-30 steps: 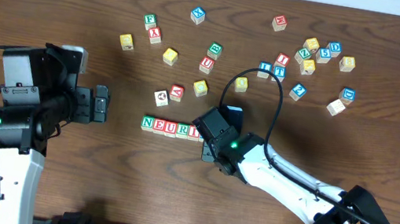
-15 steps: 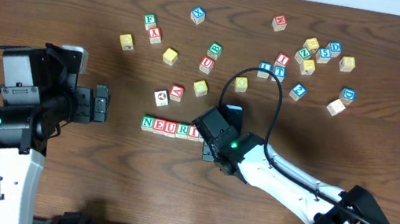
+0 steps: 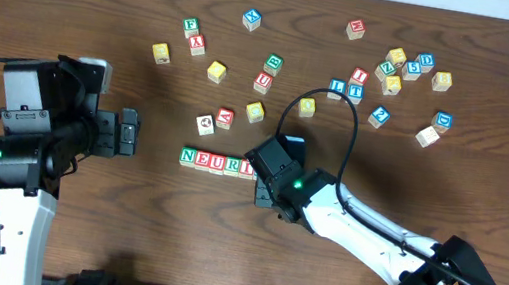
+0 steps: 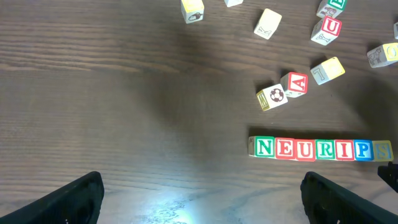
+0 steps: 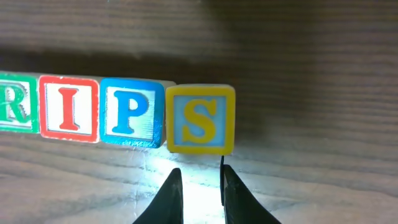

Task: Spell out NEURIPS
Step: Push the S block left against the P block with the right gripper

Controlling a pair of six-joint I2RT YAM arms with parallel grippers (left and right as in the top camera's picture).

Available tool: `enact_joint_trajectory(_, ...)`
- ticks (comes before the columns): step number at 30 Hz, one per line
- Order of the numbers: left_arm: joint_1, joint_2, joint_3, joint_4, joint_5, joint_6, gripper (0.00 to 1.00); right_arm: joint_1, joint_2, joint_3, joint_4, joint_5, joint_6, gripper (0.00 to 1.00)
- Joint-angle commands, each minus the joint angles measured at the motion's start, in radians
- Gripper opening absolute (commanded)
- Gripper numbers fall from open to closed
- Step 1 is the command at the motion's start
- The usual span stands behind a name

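A row of cubes reading N [image 4: 265, 148], E [image 4: 285, 149], U [image 4: 305, 149], R [image 4: 325, 149], I [image 4: 345, 149], P [image 4: 364, 150] and a yellow-faced S [image 4: 382, 150] lies flat on the table. In the overhead view only N E U R I [image 3: 217, 162] show; the rest is hidden under my right gripper [image 3: 267, 183]. In the right wrist view my right gripper [image 5: 199, 180] is nearly shut and empty, just below the S cube [image 5: 200, 119], which sits beside P [image 5: 130, 112]. My left gripper [image 4: 200, 186] is open and empty, left of the row [image 3: 127, 134].
Loose cubes lie behind the row: a football cube [image 3: 205, 124], a red A [image 3: 225, 117], a red U [image 3: 262, 82] and yellow cubes [image 3: 255, 112]. A cluster of several cubes [image 3: 394, 70] sits at the back right. The right arm's cable [image 3: 325, 108] loops over the table.
My right gripper has edged slightly to the left by the row's end. The cubes and my left arm have not moved.
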Motion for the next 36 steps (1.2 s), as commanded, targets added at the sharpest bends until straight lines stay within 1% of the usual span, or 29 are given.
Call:
enact_joint_trajectory(1, 0.003, -0.001, 0.014, 0.0, -0.003, 0.016, 0.99, 0.006, -0.008, -0.005, -0.022, -0.044, 0.007, 0.15)
enact_joint_trajectory(4, 0.003, -0.001, 0.014, 0.0, -0.003, 0.016, 0.99, 0.006, -0.008, -0.005, -0.097, -0.053, 0.047, 0.15)
enact_joint_trajectory(6, 0.003, -0.001, 0.014, 0.0, -0.003, 0.016, 0.99, 0.005, -0.008, -0.005, -0.162, -0.025, 0.081, 0.15)
enact_joint_trajectory(8, 0.003, -0.001, 0.014, 0.0, -0.003, 0.016, 0.99, 0.005, -0.008, -0.005, -0.217, 0.038, 0.115, 0.15)
enact_joint_trajectory(11, 0.003, -0.001, 0.014, 0.0, -0.003, 0.016, 0.99, 0.005, -0.008, -0.005, -0.245, 0.138, 0.133, 0.15)
enact_joint_trajectory(15, 0.003, -0.001, 0.014, 0.0, -0.003, 0.016, 0.99, 0.003, -0.008, -0.005, -0.196, 0.266, 0.118, 0.15)
enact_joint_trajectory(17, 0.003, -0.001, 0.014, 0.0, -0.003, 0.016, 0.99, 0.003, -0.008, -0.005, -0.139, 0.288, 0.073, 0.15)
enact_joint_trajectory(20, 0.003, -0.001, 0.014, 0.0, -0.003, 0.016, 0.99, 0.003, -0.008, -0.005, -0.07, 0.266, 0.041, 0.15)
enact_joint_trajectory(24, 0.003, -0.001, 0.014, 0.0, -0.003, 0.016, 0.99, 0.003, -0.008, -0.005, -0.024, 0.201, 0.037, 0.15)
enact_joint_trajectory(36, 0.003, -0.001, 0.014, 0.0, -0.003, 0.016, 0.99, 0.003, -0.008, -0.005, -0.016, 0.161, 0.034, 0.15)
